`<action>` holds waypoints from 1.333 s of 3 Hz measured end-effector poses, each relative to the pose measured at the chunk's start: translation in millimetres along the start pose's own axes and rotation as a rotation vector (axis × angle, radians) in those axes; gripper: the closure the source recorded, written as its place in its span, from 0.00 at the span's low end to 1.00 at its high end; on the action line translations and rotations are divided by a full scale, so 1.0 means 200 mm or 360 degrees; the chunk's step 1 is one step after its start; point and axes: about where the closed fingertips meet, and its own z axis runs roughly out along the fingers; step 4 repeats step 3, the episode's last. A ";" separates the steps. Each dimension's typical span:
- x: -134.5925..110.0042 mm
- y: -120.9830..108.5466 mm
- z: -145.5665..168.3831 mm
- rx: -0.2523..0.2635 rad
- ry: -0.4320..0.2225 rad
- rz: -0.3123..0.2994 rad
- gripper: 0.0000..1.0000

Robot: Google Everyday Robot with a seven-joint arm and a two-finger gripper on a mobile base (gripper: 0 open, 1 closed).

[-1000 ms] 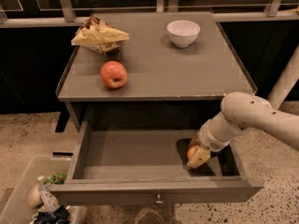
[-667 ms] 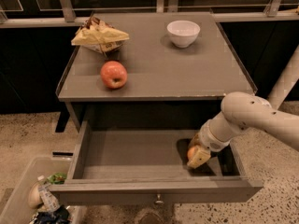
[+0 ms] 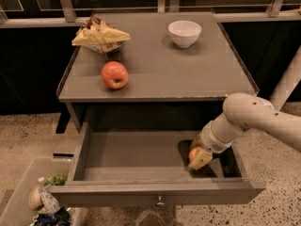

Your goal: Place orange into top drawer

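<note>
On the flat grey table (image 3: 178, 74), well apart: red-yellow blotchy apple (image 3: 114, 75), white round bowl (image 3: 184, 33), crumpled yellow snack bag (image 3: 100, 36). Nothing between them and the pulled-out wide grey top drawer (image 3: 141, 194) below. Lower left, clear plastic bin (image 3: 21, 192) of rubbish, cut off by the edge. Inside the drawer's right end, small round orange fruit (image 3: 193, 153), half hidden, between the opening fingers (image 3: 202, 160) of the white two-finger gripper (image 3: 196, 158). White arm (image 3: 254, 119) slanting down from the right.

orange (image 3: 192, 152) part-hidden by claw (image 3: 196, 158) in top drawer (image 3: 131, 155), bin (image 3: 21, 182) cropped btm-L
</note>
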 end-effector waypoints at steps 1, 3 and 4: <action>0.00 0.00 0.00 0.0000 0.0000 0.0000 0.12; 0.00 0.00 0.00 0.0000 0.0000 0.0000 0.00; 0.00 0.00 0.00 0.0000 0.0000 0.0000 0.00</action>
